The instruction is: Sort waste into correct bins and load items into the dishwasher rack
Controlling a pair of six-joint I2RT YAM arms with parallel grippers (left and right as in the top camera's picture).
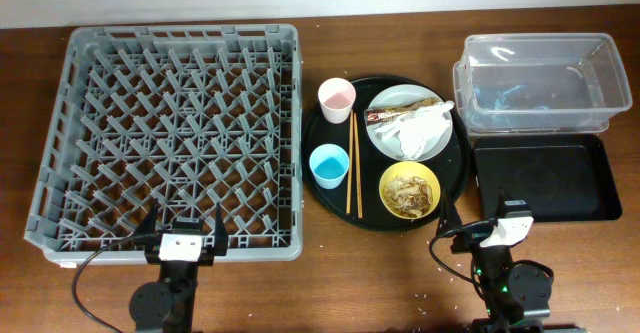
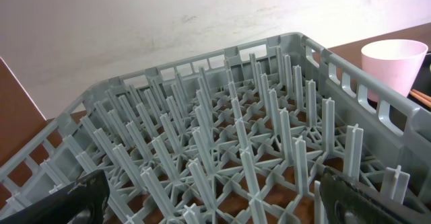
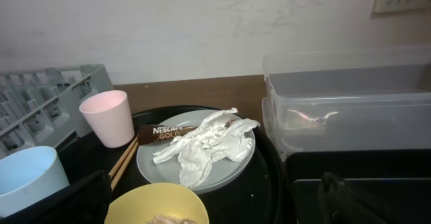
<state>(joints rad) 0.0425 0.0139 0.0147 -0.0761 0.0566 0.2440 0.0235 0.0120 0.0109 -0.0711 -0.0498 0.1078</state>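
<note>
Step 1 not begun: left gripper (image 1: 181,225) & right gripper (image 1: 480,219) gape wide, empty. Next: right takes crumpled white paper napkin (image 1: 415,128) off round grey-white plate (image 1: 398,95).

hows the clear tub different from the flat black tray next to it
The clear tub is see-through with tall walls; the black tray is opaque and shallow. The tub lies farther back, the tray nearer the front. Both are rectangular and similar in footprint.
</note>
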